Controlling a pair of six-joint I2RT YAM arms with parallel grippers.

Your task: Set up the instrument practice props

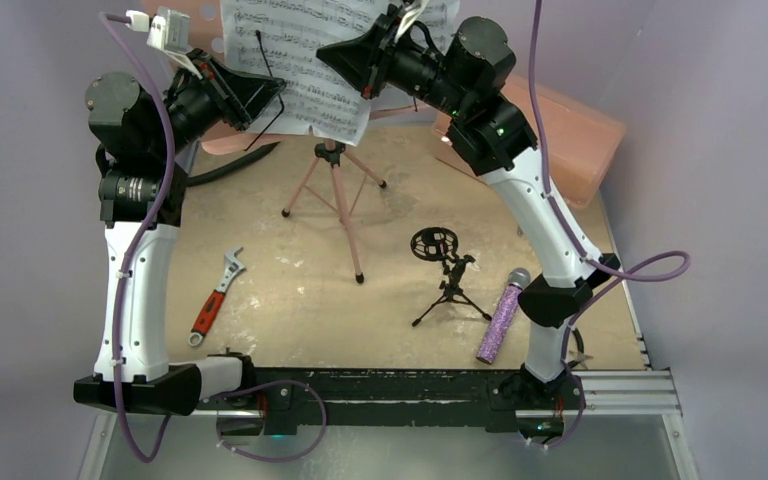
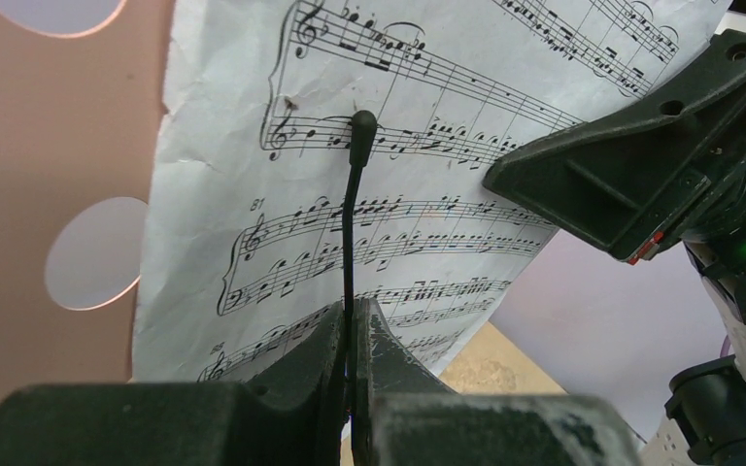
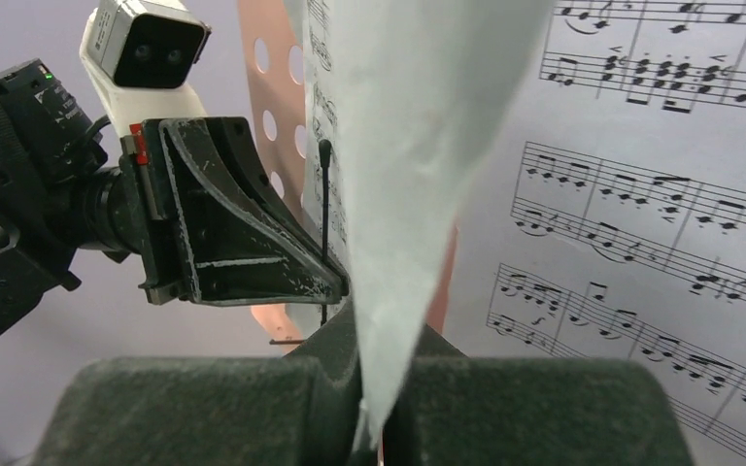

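The pink music stand [image 1: 335, 195] stands on tripod legs at the back of the table, with white sheet-music pages [image 1: 305, 60] on its desk. My left gripper [image 1: 276, 93] is shut on the stand's thin black wire page holder [image 2: 352, 223], which lies across the pages [image 2: 408, 243]. My right gripper [image 1: 326, 53] is shut on the edge of one page [image 3: 398, 194], which bends out from the rest. The purple glitter microphone [image 1: 501, 316] lies at the front right. Beside it stands the small black tripod mic stand [image 1: 450, 285] with its ring mount [image 1: 432, 243].
A red-handled wrench [image 1: 214, 300] lies at the front left. A salmon plastic box [image 1: 575, 130] sits at the back right behind the right arm. The two grippers face each other closely in front of the pages. A black cable [image 1: 225, 170] lies left of the stand.
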